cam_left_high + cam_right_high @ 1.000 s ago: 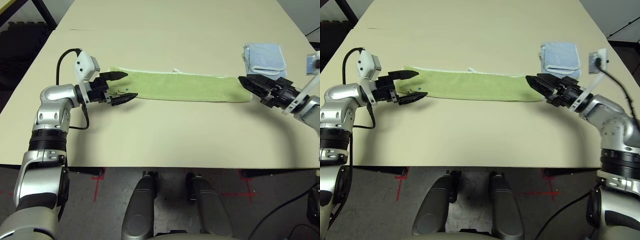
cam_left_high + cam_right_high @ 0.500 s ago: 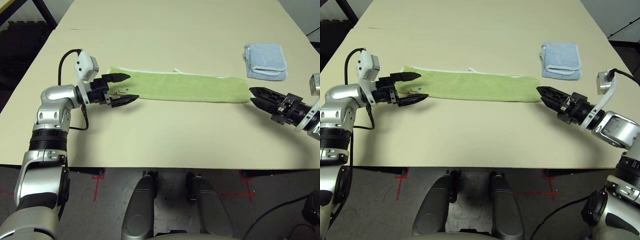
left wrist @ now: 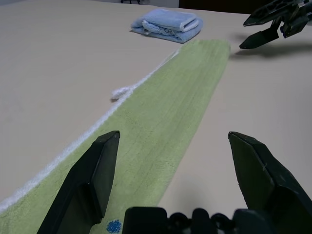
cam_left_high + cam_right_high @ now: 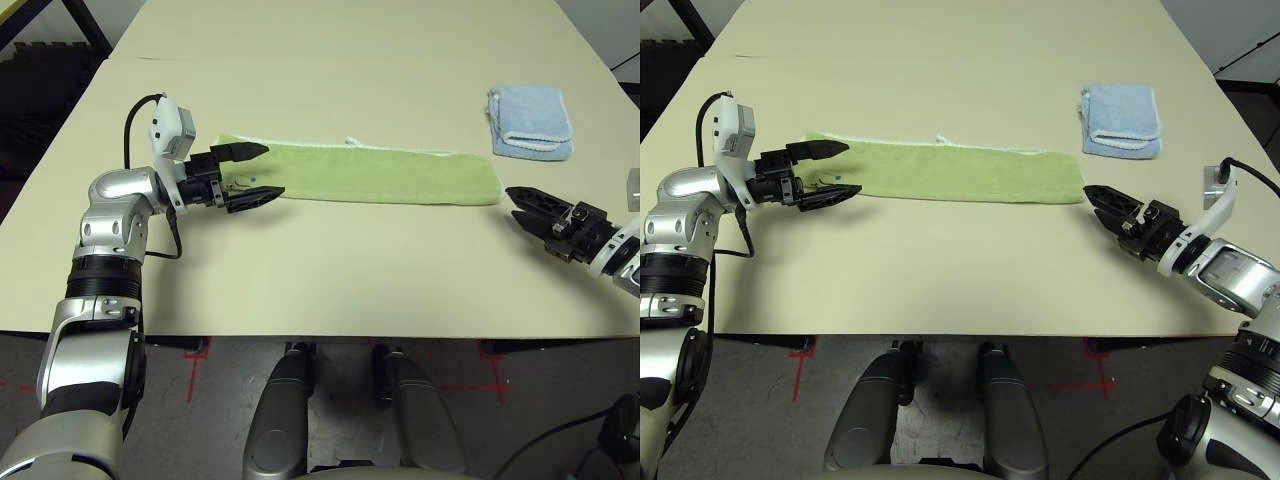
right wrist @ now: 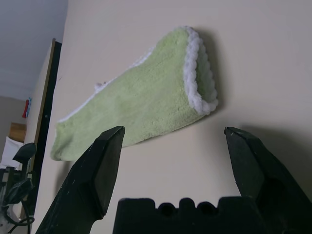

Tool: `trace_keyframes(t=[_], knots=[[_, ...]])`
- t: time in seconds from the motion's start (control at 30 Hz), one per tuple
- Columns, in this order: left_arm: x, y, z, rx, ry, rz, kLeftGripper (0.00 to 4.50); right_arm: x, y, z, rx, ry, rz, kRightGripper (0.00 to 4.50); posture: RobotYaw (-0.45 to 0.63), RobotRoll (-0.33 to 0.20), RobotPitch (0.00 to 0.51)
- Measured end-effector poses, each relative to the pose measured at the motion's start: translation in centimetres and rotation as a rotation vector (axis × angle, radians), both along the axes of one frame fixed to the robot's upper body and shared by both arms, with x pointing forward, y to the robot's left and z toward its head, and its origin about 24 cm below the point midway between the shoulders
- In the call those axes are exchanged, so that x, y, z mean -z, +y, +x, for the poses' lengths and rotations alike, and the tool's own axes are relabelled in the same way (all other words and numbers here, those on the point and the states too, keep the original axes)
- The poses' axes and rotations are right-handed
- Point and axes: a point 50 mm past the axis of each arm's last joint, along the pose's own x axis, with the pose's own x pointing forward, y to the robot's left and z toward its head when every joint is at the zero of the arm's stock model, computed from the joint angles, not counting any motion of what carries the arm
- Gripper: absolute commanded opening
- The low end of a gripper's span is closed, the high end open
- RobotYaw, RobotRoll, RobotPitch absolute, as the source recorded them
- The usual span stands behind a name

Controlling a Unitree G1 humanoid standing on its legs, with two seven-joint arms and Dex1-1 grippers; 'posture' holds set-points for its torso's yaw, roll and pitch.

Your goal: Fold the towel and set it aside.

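Observation:
The towel (image 4: pixel 370 173), a long light green strip with white edging, lies flat across the middle of the table. My left gripper (image 4: pixel 272 171) is open above the towel's left end by the small dark embroidery. Along its fingers (image 3: pixel 92 180) the towel (image 3: pixel 165 122) stretches away. My right gripper (image 4: pixel 511 202) is open and holds nothing. It sits just off the towel's right end, a little toward the table's front, without touching. The rounded, white-stitched right end of the towel (image 5: pixel 141 97) lies ahead of the right gripper (image 5: pixel 174 130).
A smaller folded light blue towel (image 4: pixel 530 120) lies at the back right, beyond the right gripper. The table's front edge (image 4: pixel 330 335) runs just below both arms. A black cable (image 4: pixel 130 130) loops off my left wrist.
My right gripper has pulled back from the towel's right end toward the front right. My left gripper has crept slightly rightward along the left end. The towel has not moved.

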Motion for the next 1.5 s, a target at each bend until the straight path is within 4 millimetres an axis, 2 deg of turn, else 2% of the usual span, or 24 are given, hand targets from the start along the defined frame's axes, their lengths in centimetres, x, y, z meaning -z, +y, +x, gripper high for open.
trace_keyframes(t=[0.07, 0.3, 0.63, 0.73, 0.87, 1.03, 1.33, 1.5], knots=[[0.0, -0.1, 0.0, 0.002, 0.0, -0.001, 4.5, 0.5, 0.8, 0.4, -0.011, 0.012, 0.005, 4.46, 0.06, 0.0, 0.272], [-0.1, -0.1, 0.0, 0.0, 0.007, -0.002, 4.5, 0.2, 2.4, 2.0, -0.008, -0.013, 0.008, 4.46, 0.07, 0.0, 0.268], [-0.4, -0.3, -0.1, 0.005, -0.001, 0.004, 4.5, 0.1, 1.7, 2.8, 0.103, -0.04, -0.018, 4.46, 0.06, 0.0, 0.264], [-0.4, -0.3, -0.1, 0.005, -0.001, 0.004, 4.5, 0.3, 1.5, 2.8, 0.12, -0.033, -0.019, 3.56, 0.06, 0.0, 0.262], [-0.4, -0.3, -0.1, 0.005, 0.0, 0.004, 4.5, 0.5, 1.7, 2.9, 0.132, -0.026, -0.012, 2.09, 0.06, 0.0, 0.261], [-0.4, -0.3, -0.1, 0.005, 0.0, 0.004, 4.5, 0.7, 1.9, 3.0, 0.146, -0.016, -0.006, 0.07, 0.06, 0.0, 0.261], [-0.2, -0.3, -0.1, 0.001, 0.01, 0.002, 4.5, 0.4, 1.6, 3.1, 0.17, -0.026, -0.011, 0.03, 0.05, 0.0, 0.247], [-0.2, -0.3, -0.1, 0.0, 0.013, 0.003, 4.5, 0.6, 0.3, 2.1, 0.207, -0.016, -0.053, 0.03, 0.04, 0.0, 0.242]])
